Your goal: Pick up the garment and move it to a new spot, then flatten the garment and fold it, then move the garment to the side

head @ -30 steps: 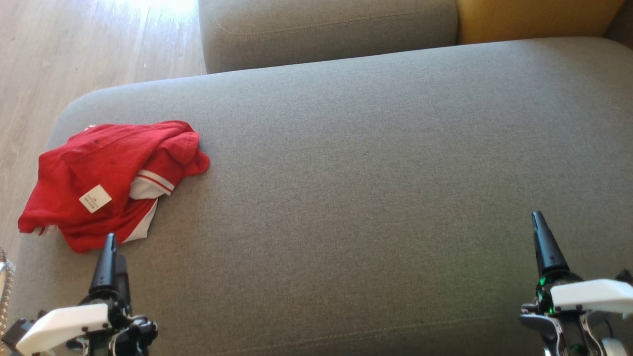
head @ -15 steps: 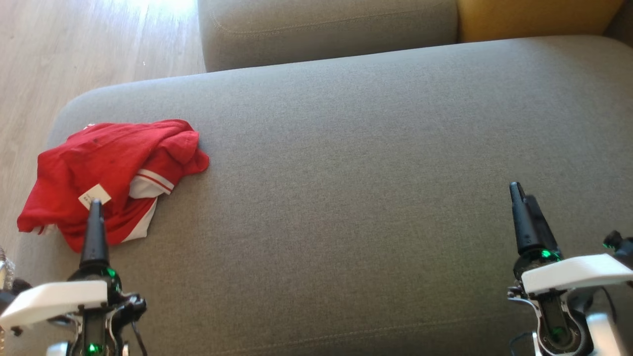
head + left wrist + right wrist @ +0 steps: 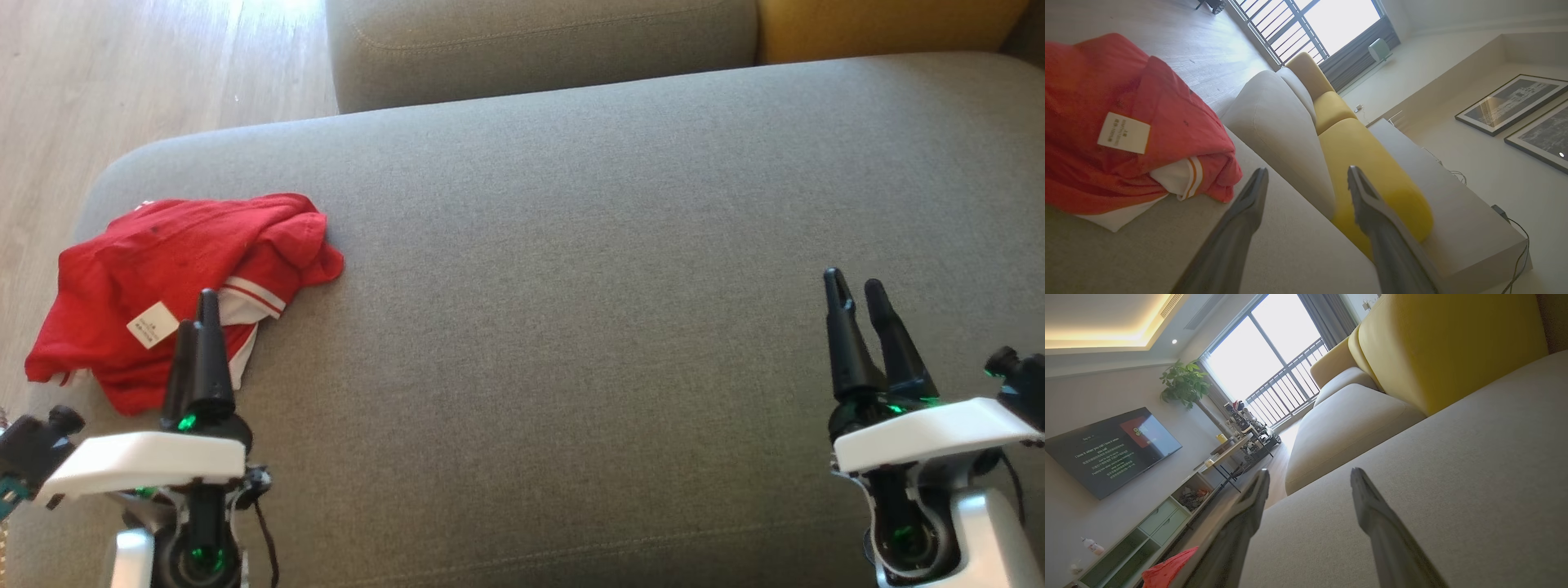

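Red garment [image 3: 122, 269] crumpled at sofa seat's [image 3: 571, 286] left end; left gripper [image 3: 197, 310] there, jaws wide, empty. At right end, right gripper [image 3: 853, 279]; jaws wide, empty.

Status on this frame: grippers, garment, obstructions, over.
Both open, empty: left gripper beside crumpled red shirt; right gripper over grey sofa cushion. Shirt at cushion's left end. No obstruction seen.

Head view: garment [image 3: 122, 269] partly hidden behind left pincer [image 3: 197, 310]; label [image 3: 153, 324] txt too small to read. Left wrist view cuts garment at left edge; right wrist view, at btm edge.
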Controlling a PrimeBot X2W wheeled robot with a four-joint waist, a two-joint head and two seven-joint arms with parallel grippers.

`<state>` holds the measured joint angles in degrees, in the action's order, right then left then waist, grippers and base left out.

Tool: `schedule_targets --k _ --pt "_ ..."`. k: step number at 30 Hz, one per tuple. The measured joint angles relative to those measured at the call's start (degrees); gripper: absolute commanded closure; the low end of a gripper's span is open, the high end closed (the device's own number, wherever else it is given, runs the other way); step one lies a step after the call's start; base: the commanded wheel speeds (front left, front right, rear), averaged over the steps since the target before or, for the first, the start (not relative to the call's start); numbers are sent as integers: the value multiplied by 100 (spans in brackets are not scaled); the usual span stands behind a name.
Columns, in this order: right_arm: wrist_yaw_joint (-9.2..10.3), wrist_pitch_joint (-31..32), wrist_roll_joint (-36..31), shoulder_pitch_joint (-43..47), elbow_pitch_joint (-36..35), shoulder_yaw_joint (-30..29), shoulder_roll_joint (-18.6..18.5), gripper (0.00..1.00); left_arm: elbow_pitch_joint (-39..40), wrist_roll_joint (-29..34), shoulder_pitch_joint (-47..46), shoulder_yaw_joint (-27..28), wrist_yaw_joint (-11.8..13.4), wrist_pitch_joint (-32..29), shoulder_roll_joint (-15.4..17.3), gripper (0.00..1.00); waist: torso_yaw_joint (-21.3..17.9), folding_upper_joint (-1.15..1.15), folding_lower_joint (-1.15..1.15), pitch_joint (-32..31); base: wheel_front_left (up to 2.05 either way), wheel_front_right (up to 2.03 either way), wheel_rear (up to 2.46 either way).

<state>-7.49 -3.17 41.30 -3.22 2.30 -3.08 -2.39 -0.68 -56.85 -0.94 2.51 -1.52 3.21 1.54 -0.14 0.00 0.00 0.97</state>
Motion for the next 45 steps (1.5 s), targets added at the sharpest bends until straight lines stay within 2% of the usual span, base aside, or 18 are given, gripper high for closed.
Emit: schedule_targets --k 7,11,14,21,33,38,45 --pt "0 -119 -536 2 -66 183 0 0 54 1035 1 -376 59 124 5 0 17 0 0 11 0 0 0" --pt "0 -175 -920 1 -140 234 -1 0 69 1606 1 -582 235 200 32 0 22 0 0 21 0 0 0" --pt "0 -248 -1326 2 -152 310 -3 0 65 2089 0 -876 459 253 196 0 21 0 0 21 0 0 0" --pt "0 -350 -2034 2 -202 313 -7 0 -58 2780 -25 -1525 972 354 563 0 12 0 0 18 0 0 0" --pt "0 -550 -2814 2 -385 164 -7 0 -253 3488 -283 -2505 1656 566 970 0 0 0 0 44 0 0 0" --pt "-1 -653 -3042 34 -167 166 -7 0 -328 3788 -314 -2800 1881 649 1103 0 0 0 0 14 0 0 0" --pt "-1 -775 -3505 29 -162 165 -7 0 -419 3964 -333 -2992 2013 756 1145 0 3 0 0 1 0 0 0"
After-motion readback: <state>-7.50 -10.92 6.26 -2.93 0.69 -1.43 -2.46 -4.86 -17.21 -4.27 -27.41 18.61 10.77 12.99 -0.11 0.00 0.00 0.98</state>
